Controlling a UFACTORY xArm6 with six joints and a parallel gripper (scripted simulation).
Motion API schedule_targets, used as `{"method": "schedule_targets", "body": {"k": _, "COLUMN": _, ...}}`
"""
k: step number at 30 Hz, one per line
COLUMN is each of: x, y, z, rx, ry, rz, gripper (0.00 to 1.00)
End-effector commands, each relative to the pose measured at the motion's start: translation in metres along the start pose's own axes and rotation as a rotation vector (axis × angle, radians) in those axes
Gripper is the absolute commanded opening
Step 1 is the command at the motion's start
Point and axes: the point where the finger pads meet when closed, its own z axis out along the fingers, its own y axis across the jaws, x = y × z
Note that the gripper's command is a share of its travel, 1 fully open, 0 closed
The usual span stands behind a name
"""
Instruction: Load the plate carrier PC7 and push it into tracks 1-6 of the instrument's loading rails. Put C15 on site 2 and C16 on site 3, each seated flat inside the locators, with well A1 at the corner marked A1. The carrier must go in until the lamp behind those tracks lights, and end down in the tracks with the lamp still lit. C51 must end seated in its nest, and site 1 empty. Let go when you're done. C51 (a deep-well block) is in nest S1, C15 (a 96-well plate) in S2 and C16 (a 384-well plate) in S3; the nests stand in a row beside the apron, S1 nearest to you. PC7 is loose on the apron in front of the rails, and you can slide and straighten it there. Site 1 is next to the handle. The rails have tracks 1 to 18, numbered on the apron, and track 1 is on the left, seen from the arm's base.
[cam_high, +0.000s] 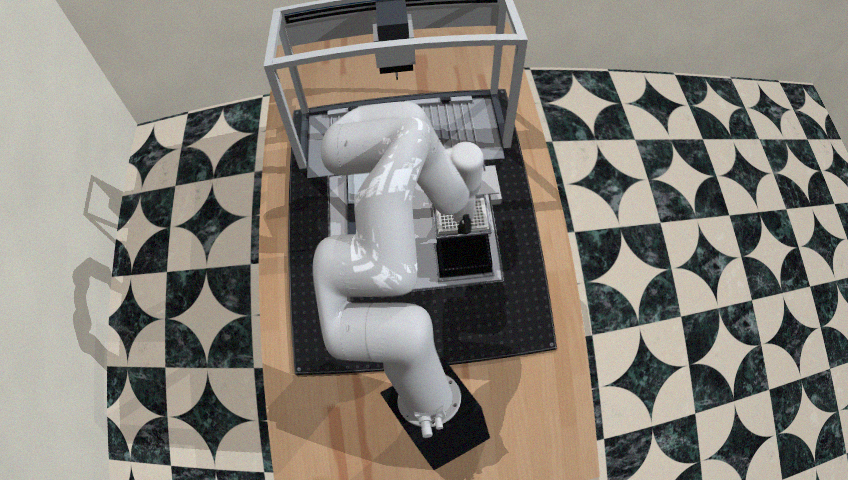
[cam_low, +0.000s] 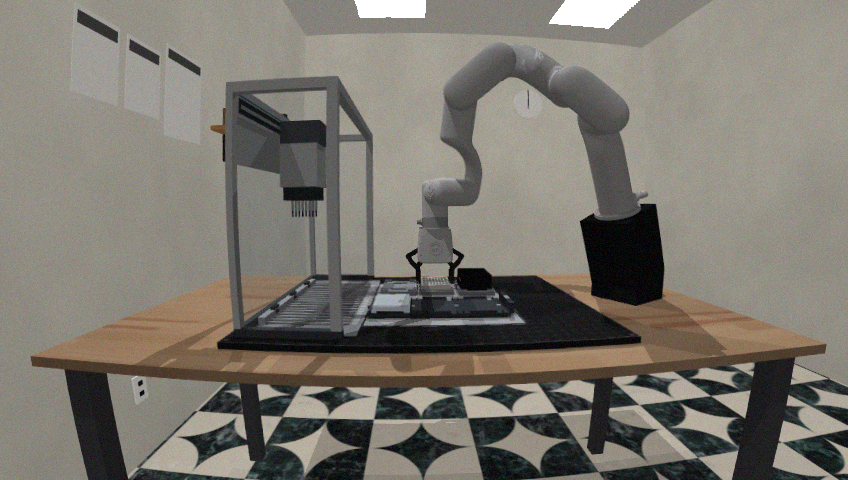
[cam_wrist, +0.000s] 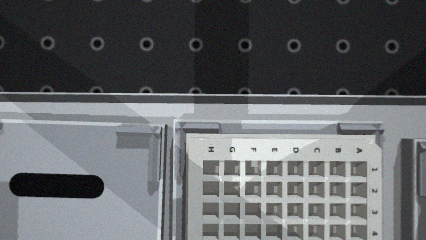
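From above, the arm's bulk hides most of the apron; pincer (cam_low: 433, 274) spread wide, empty, over C15 (cam_wrist: 282, 192) in its nest. Wooden desk (cam_low: 148, 333), checkered floor (cam_high: 702, 226).

- I see a white arm (cam_high: 380, 196) on a black pedestal (cam_low: 648, 285).
- The wooden surface (cam_low: 178, 333) carries a black mat (cam_high: 511, 321) dotted with holes.
- C15 (cam_wrist: 282, 192) is white with grey wells; C51 (cam_high: 464, 256) is black.
- The floor (cam_high: 702, 237) is dark green marble and cream, in star shapes.
- The instrument frame (cam_low: 333, 178) is grey.
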Motion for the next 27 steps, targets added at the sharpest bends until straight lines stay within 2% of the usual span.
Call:
{"method": "schedule_targets", "body": {"k": 1, "x": 0.0003, "y": -0.0013, "z": -0.0007, "rx": 0.003, "ry": 0.001, "rz": 0.0, "gripper": 1.0}}
{"method": "schedule_targets", "body": {"k": 9, "x": 0.0003, "y": -0.0013, "z": -0.0008, "rx": 0.003, "ry": 0.001, "rz": 0.0, "gripper": 1.0}}
{"method": "schedule_targets", "body": {"k": 10, "x": 0.0003, "y": -0.0013, "z": -0.0013, "rx": 0.003, "ry": 0.001, "rz": 0.0, "gripper": 0.0}}
{"method": "schedule_targets", "body": {"k": 27, "x": 0.0003, "y": -0.0012, "z": -0.0013, "rx": 0.003, "ry": 0.001, "rz": 0.0, "gripper": 0.0}}
